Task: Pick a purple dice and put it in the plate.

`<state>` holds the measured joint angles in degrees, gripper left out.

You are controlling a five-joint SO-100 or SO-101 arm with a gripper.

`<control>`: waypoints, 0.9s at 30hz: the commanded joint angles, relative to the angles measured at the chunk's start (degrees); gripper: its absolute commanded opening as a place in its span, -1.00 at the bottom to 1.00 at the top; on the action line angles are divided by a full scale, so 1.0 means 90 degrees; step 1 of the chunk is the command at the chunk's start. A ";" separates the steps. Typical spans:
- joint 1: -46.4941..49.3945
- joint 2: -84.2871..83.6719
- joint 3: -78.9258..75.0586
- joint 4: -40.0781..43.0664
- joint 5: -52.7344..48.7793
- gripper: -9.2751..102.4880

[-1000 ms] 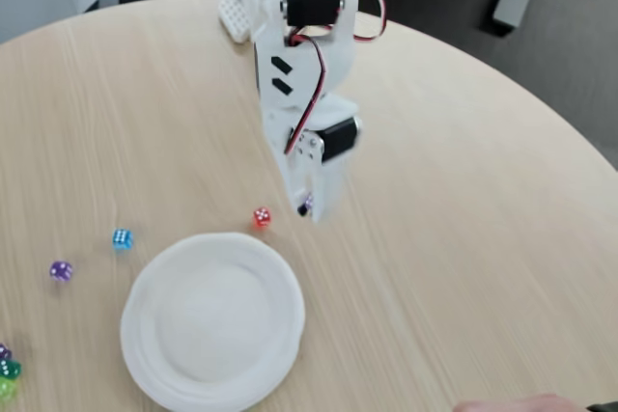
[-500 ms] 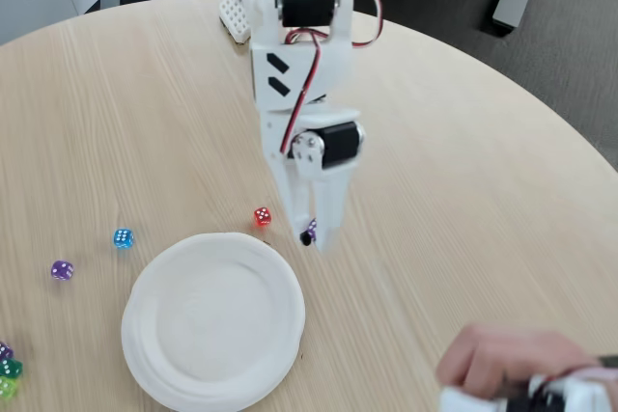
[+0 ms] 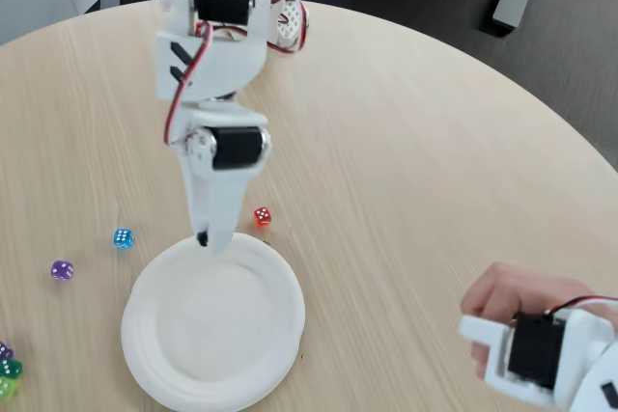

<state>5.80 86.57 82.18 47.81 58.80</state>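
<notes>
My white gripper points down over the far rim of the white paper plate, its fingers closed together. Only a small dark speck shows at the fingertips; the purple dice held between them is almost wholly hidden by the fingers. Another purple dice lies on the wooden table, left of the plate and well clear of the gripper. Nothing lies on the plate itself.
A red die sits just right of the gripper, beside the plate's far rim. A blue die lies to the left. Several dice cluster at the left edge. A person's hand holds a white device at the bottom right.
The arm swung left from the spot right of the red die to above the plate's far rim, carrying the purple dice. The hand with the device came further into view.
</notes>
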 commanded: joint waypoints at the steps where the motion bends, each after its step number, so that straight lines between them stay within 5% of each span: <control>1: 0.0029 0.0039 -0.0127 -0.0059 -0.0107 -0.81; 18: 0.0029 0.0107 -0.0107 0.0049 -0.0010 -0.82; 27: 0.0029 0.0146 -0.0107 0.0049 0.0029 -0.64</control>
<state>6.06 86.57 82.18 47.90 58.97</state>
